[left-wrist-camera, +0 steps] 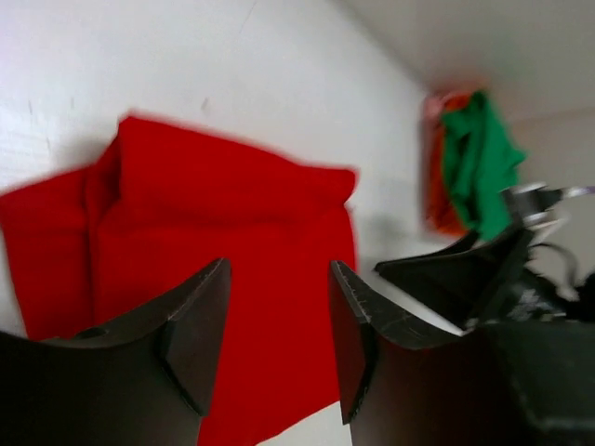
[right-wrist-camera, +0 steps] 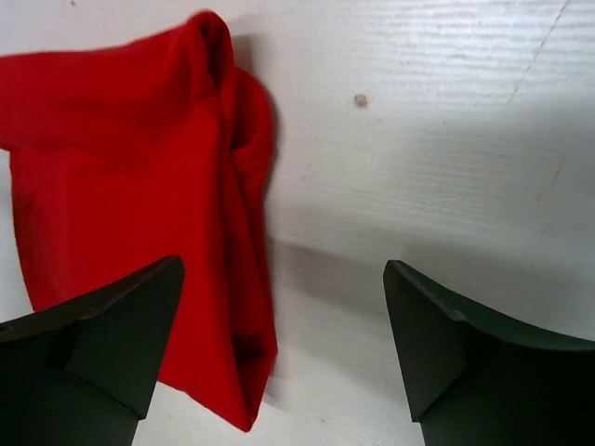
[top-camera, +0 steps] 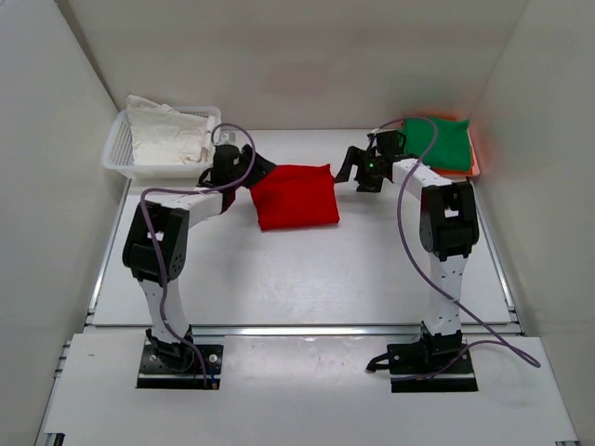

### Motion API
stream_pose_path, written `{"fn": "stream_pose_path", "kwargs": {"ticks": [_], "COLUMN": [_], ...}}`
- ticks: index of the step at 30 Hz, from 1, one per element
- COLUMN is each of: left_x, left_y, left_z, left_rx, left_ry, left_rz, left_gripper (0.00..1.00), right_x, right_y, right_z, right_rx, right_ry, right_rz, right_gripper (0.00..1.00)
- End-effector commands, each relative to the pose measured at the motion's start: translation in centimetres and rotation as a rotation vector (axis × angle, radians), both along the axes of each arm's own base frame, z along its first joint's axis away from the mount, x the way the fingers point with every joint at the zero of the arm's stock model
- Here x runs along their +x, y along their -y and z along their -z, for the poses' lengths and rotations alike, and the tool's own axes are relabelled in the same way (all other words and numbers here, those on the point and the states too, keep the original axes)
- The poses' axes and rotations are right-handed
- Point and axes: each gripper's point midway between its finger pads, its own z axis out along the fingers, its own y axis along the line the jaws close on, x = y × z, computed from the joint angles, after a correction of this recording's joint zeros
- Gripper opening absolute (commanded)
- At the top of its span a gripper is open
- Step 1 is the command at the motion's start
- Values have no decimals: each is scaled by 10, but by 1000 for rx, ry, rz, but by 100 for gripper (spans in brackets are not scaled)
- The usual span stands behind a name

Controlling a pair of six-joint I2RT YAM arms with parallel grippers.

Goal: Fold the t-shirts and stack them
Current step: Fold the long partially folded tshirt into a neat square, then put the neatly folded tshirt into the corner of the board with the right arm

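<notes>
A folded red t-shirt (top-camera: 296,195) lies flat on the white table, behind the middle. My left gripper (top-camera: 255,173) hovers at its left edge, and in the left wrist view its jaws (left-wrist-camera: 279,311) stand open above the red cloth (left-wrist-camera: 232,214) with nothing between them. My right gripper (top-camera: 348,168) is just off the shirt's right edge. Its jaws (right-wrist-camera: 284,321) are wide open over bare table, with the shirt's folded edge (right-wrist-camera: 232,232) beside the left finger. A green t-shirt (top-camera: 435,141) lies on an orange one (top-camera: 468,165) at the back right.
A white mesh basket (top-camera: 119,149) holding white cloth (top-camera: 167,135) stands at the back left corner. White walls close in the table on three sides. In the left wrist view the right gripper's body (left-wrist-camera: 483,274) is close by on the right.
</notes>
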Motion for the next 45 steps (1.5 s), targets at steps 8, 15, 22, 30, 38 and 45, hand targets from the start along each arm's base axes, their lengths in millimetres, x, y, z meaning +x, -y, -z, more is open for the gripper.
{"fn": "stream_pose_path", "kwargs": {"ticks": [8,15,22,30,38,45], "left_x": [-55,-64,-66,-58,-54,-74], "left_y": [6,2,5,2,-19,-18], "left_z": [142,158,157,94,18,23], "left_rx": [108,106,115,-84,-91,-59], "left_ry": [-471,-518,-497,-353,-179,-175], "left_rz": [63,72,87,109,84,110], "left_gripper": [54,55,54,56,57,56], "right_x": [-29,-48,-61,-15,56,83], "right_y": [-76,-123,-128,-90,17,140], "right_z": [26,32,9,-50,-80,-59], "right_rx": [112,305,636,691,282,-123], "right_ry": [-88,-198,-276,-86,124,213], "right_rz": [-160,-290,-368,-483,-356,-175], "right_gripper": [88,88,41,0,0,0]}}
